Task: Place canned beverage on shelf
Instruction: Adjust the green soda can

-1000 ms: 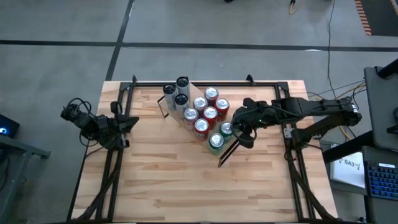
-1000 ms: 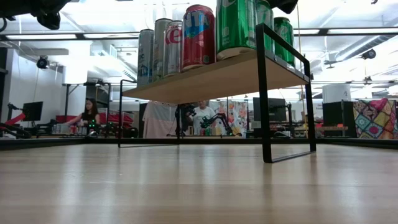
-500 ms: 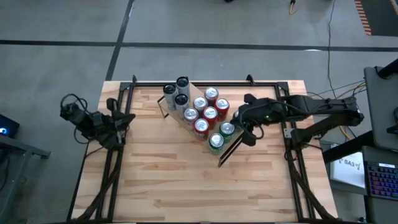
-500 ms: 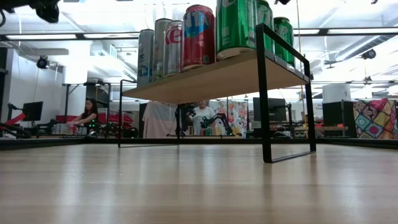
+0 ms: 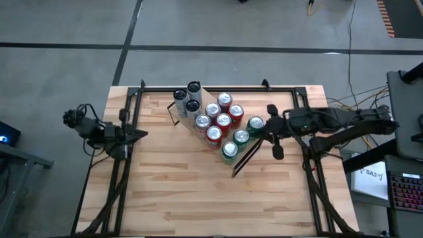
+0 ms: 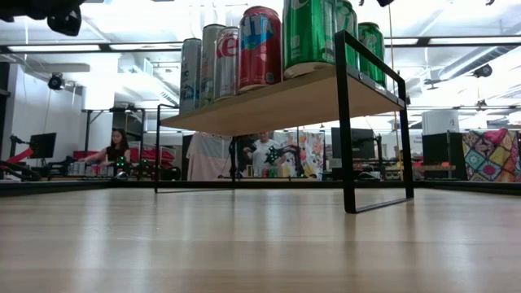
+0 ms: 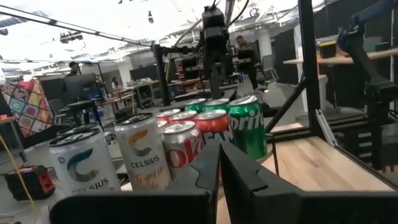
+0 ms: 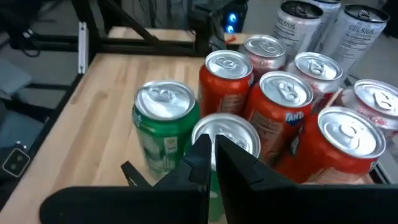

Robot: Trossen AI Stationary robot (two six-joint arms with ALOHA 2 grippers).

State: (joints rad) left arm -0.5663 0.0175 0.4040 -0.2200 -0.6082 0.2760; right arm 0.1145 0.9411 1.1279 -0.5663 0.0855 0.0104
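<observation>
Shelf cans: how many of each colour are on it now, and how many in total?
Green cans: 3
Red cans: 3
Short silver cans: 3
Tall silver cans: 3
Total: 12

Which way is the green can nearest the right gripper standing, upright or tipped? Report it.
Upright. The green can shows its round top in the high view, standing on the shelf, apart from the right gripper.

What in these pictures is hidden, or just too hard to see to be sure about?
- Cans, low view: the picture's upper edge cuts off the green ones' tops; rear cans hide behind front ones.
- Shelf, high view: cans cover nearly all of the board.
- One green can, right wrist view: the shut right gripper blocks its label.
- People, low view: too small to tell what they do.
</observation>
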